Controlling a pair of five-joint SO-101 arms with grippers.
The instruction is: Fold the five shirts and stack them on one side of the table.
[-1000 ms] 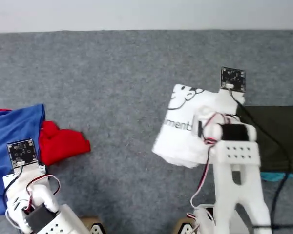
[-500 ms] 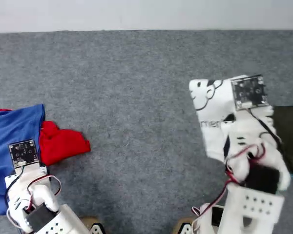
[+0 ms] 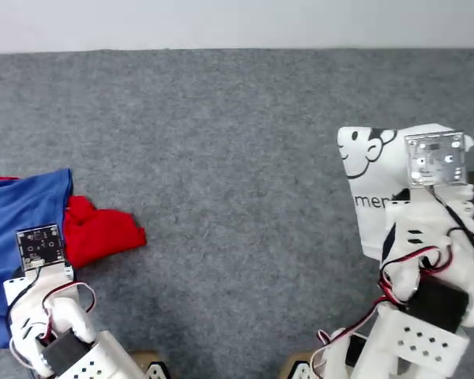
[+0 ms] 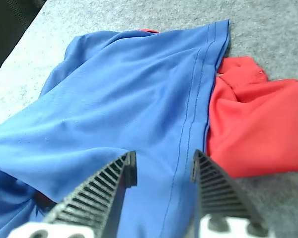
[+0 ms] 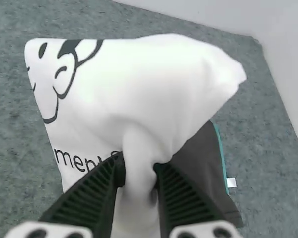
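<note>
**White shirt clamped at the right side of the table**

Over on the right, the white shirt (image 5: 134, 94) is held fast by the right gripper (image 5: 138, 171). A bunched fold of the fabric is pinched tight between the two ribbed fingers, which are closed down to the thickness of the cloth. The shirt's printed side is turned up, so a cartoon face and some dark lettering can be seen. In the high view the garment is held close to the table's right edge, with the arm's wrist over its near side.

A dark shirt (image 5: 193, 158) is partly covered by the white one, and a thin teal cloth (image 5: 221, 158) is seen along the dark shirt's outer edge. The white shirt is held up above that pile.

On the left, the left gripper (image 4: 164, 163) is held over the blue shirt (image 4: 114, 109), close to its stitched hem. Its fingers are spread well apart and nothing is caught between them. The blue shirt is spread loosely, and a crumpled red shirt (image 4: 253, 134) is tucked under its hem on the side toward the middle of the grey table (image 3: 221, 142).
</note>
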